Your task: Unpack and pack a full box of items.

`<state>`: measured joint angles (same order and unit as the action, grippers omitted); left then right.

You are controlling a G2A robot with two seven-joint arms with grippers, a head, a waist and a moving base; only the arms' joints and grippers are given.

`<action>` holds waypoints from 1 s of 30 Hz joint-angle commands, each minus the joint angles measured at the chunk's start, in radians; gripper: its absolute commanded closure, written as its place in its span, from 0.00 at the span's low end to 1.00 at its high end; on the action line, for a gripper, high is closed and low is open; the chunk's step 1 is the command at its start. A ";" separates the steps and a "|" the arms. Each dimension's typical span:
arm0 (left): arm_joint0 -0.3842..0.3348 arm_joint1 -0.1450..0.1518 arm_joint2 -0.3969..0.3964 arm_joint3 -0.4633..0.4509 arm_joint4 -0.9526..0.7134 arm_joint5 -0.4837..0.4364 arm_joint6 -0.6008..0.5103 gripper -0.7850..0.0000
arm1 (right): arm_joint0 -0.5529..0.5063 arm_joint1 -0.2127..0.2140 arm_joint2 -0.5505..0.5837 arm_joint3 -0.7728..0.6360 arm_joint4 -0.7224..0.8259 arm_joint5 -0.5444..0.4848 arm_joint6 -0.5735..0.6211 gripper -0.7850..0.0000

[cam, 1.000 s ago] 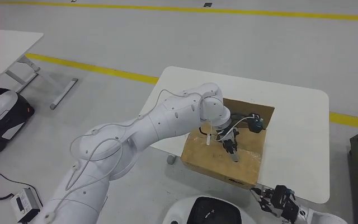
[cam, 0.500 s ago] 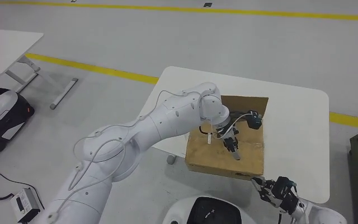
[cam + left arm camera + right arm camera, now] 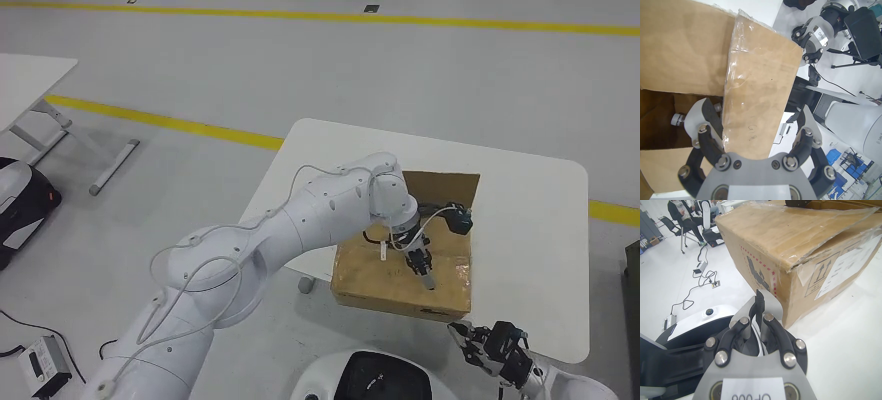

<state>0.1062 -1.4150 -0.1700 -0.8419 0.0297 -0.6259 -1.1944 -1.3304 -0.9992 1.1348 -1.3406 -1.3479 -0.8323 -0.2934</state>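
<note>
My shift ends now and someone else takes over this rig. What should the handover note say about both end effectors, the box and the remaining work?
Left end effector: open, over the cardboard box, with a taped flap between its fingers.
Right end effector: shut, empty, by the box's near corner at the edge of the table.
Capped bottles are inside the box.
Done: top flaps mostly folded down.
Left: the far flap stands up and the box is not shut. I cannot tell whether this is packing or unpacking.
</note>
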 commanded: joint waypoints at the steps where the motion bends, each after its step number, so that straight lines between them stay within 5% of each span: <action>1: -0.005 -0.009 0.000 0.020 0.007 -0.006 0.006 0.00 | -0.002 0.000 0.001 -0.002 0.000 0.004 -0.001 1.00; 21: 0.021 -0.064 0.000 0.077 0.056 -0.007 0.007 0.00 | 0.006 -0.007 -0.009 -0.005 0.024 0.021 0.024 1.00; 22: 0.019 -0.064 0.000 0.077 0.055 -0.008 0.008 0.09 | 0.008 -0.008 -0.011 -0.005 0.027 0.023 0.025 1.00; 24: 0.018 -0.063 0.000 0.075 0.056 -0.011 0.011 0.54 | 0.011 -0.009 -0.013 -0.005 0.029 0.026 0.027 1.00; 27: 0.015 -0.060 0.000 0.068 0.056 -0.017 0.017 0.91 | 0.015 -0.011 -0.015 -0.003 0.033 0.027 0.028 1.00; 28: 0.016 -0.059 0.000 0.067 0.048 -0.022 0.022 1.00 | 0.017 -0.012 -0.016 -0.003 0.035 0.028 0.028 1.00; 30: 0.013 -0.055 0.000 0.063 0.051 -0.023 0.023 1.00 | 0.019 -0.012 -0.016 -0.001 0.038 0.030 0.026 1.00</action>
<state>0.1203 -1.4720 -0.1700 -0.7772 0.0786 -0.6489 -1.1717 -1.3125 -1.0112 1.1189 -1.3425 -1.3114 -0.8039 -0.2659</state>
